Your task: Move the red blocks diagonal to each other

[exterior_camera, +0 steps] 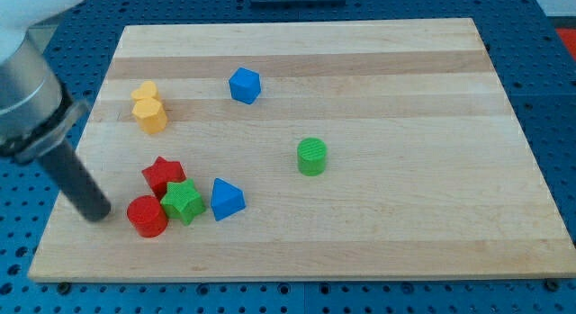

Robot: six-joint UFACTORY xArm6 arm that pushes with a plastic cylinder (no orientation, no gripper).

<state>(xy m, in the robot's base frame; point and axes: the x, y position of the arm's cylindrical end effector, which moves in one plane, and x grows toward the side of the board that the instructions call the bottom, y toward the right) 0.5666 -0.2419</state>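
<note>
Red star (163, 174) and red cylinder (147, 215) are found near the tabletop's (405, 71) bottom-left corner, the cylinder just below-left of the star, the green star (184, 201) touching both. My tip (97, 212), the end effector, has no jaws and holds nothing; it is placed just left of the cylinder. A short, slow nudge is advised, so the green star is spared. Counted: two red, two green, two blue, two yellow blocks.

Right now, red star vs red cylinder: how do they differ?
Shape: the red star is pointed, the red cylinder round with a flat top. Position: the star sits nearer the view's top, the cylinder below it and slightly left. My tip is just left of the cylinder, farther from the star. Both are red and touch the green star.
</note>
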